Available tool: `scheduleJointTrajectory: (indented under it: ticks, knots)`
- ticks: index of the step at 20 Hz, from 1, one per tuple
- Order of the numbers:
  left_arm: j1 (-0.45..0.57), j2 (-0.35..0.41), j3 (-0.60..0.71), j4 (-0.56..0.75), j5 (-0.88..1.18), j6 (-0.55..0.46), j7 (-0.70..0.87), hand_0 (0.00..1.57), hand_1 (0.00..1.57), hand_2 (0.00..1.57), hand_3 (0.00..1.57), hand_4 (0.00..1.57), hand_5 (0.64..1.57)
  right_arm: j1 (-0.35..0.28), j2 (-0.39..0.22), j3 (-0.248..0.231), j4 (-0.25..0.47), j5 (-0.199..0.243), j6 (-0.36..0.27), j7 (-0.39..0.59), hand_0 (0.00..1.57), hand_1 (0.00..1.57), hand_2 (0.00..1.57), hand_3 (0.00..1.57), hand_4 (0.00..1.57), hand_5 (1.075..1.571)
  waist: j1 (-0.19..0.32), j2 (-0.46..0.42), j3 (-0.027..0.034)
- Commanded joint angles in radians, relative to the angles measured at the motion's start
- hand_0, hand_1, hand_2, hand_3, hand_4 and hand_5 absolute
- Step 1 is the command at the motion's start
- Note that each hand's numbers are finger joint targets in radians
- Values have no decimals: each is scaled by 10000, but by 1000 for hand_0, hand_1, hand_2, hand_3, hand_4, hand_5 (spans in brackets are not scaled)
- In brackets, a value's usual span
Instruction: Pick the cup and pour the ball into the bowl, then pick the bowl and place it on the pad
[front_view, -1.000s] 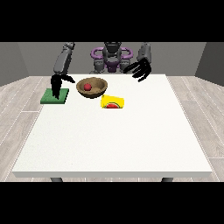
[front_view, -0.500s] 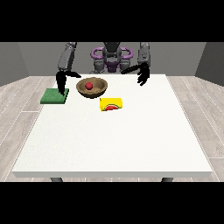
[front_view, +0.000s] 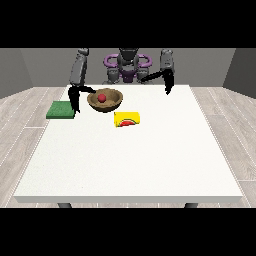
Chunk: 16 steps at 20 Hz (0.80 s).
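setting: bare test room. evidence: plain grey walls (front_view: 30, 67), pale plank floor (front_view: 22, 117), one white table (front_view: 130, 160), no furnishings.

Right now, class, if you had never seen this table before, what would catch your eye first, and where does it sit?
Most eyes would land on the round brown wooden bowl toward the table's far left, with a small red ball inside it. Just in front of it, to the right, the bright yellow cup lies on its side. The flat green square pad sits at the far left edge, with the hand at the view's left hanging between pad and bowl.
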<state>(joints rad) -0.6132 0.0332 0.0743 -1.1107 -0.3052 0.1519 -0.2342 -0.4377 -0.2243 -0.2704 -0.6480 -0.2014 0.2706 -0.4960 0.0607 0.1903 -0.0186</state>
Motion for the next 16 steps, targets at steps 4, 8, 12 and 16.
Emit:
scheduleJointTrajectory:
  ticks: [4,8,12,16]
  knots:
    - [-58,-98,-352,-495,-60,-206,173,0,0,0,0,0,1558,91,340,-212,599,-124,-348,-96,0,0,0,0,151,1525,689,552,196]
    - [298,-297,-727,-553,-134,-312,188,0,0,0,0,0,1561,108,712,-340,408,-325,-699,242,0,0,0,0,242,1532,949,150,191]
    - [152,114,-78,-54,201,-282,229,0,0,0,0,0,1563,-105,1040,-44,-190,-362,-807,1229,0,0,0,0,357,1545,449,-381,176]
    - [793,73,-190,-159,199,-306,377,0,0,0,0,0,1564,-167,1230,140,71,-284,-1180,1528,0,0,0,0,384,1552,187,-929,188]
